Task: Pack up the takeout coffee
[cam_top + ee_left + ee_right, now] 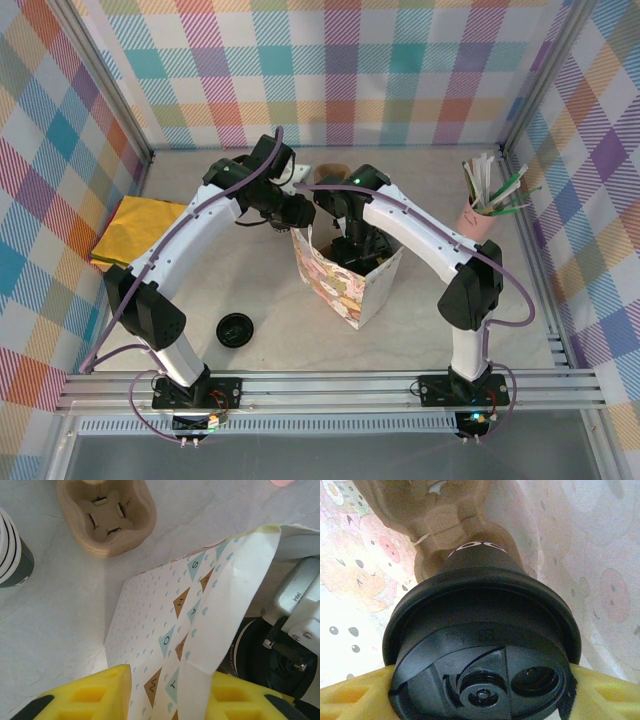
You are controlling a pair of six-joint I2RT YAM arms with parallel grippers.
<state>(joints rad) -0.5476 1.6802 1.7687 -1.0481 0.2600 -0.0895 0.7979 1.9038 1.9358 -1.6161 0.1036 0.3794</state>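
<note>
Black-lidded takeout coffee [480, 630] stood upright, clamped in the right gripper [482, 697], pulp carrier [445, 530] directly below; left gripper [165, 700] pinched the paper bag [165, 605].

Top cam: high, behind arm bases [190, 385], looks down on pale surface [300, 340]. L wrist cam: close outside patterned paper bag [165, 615]. R wrist cam: v. close, inside same bag [560, 540].
</note>
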